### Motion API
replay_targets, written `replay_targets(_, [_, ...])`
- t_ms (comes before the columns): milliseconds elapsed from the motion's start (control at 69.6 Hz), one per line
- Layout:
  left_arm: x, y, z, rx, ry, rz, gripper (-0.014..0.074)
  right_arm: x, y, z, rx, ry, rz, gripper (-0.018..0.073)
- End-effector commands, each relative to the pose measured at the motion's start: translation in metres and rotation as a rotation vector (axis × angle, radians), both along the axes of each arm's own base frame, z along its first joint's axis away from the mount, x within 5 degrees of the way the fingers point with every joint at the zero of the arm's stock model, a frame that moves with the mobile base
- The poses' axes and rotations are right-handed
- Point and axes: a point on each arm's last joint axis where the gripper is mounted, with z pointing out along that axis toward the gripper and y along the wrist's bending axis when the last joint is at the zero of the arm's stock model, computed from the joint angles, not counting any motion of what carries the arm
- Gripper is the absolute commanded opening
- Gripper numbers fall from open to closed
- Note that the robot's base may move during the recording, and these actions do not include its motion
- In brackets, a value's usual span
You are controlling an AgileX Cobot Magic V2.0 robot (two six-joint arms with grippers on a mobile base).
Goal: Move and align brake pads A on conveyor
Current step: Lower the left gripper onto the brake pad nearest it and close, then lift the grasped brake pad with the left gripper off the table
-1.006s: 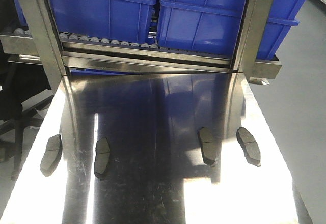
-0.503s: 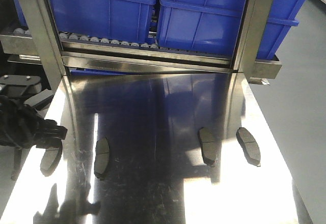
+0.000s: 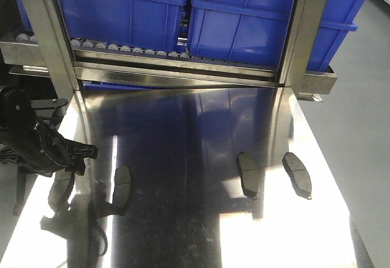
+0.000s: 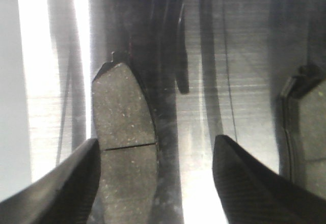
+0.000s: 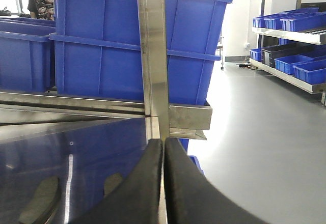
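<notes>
Since 0.5 s ago the left gripper [image 4: 157, 145] slid further in from the left & now hangs over the left-most brake pad A [image 3: 60, 190]. Its fingers [image 4: 61, 183] are wide apart, w/ that pad flat between them, close by one finger. The right gripper [image 5: 163, 163] has its fingers pressed together, nothing in them. All pads lie on the shiny steel table [image 3: 183, 122]: 2nd pad [image 3: 122, 186] near the 1st, 3rd pad [image 3: 248, 174] & 4th pad [image 3: 297, 175] on the right.
</notes>
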Motion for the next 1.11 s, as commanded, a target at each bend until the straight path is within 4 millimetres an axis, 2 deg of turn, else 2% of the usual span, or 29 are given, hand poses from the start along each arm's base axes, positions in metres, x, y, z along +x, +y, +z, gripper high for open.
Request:
replay_targets(0, [0.005,-0.002,0.018,-0.014,-0.072,0.016,0.0471,-0.001,0.001,0.004,-0.012,-0.075,0.006,-0.0009])
replay_targets(244, [0.005,0.014,0.014,-0.014,-0.038,0.069,0.0471,-0.001,0.001,0.004,-0.012,-0.075,0.006,-0.0009])
replay_targets(661, [0.007,0.012,0.014,-0.005,-0.059,0.021,0.0471,-0.001,0.001,0.004,-0.012,-0.075,0.006,-0.0009])
replay_targets(949, [0.010,0.012,-0.007,0.008,0.023,0.014,0.0471,-0.001,0.001,0.004,-0.012,-0.075,0.006,-0.0009])
replay_targets(1092, [0.011,0.013,-0.010,0.017,0.028,0.009,0.0471,-0.001,0.001,0.004,-0.012,-0.074,0.006,-0.0009])
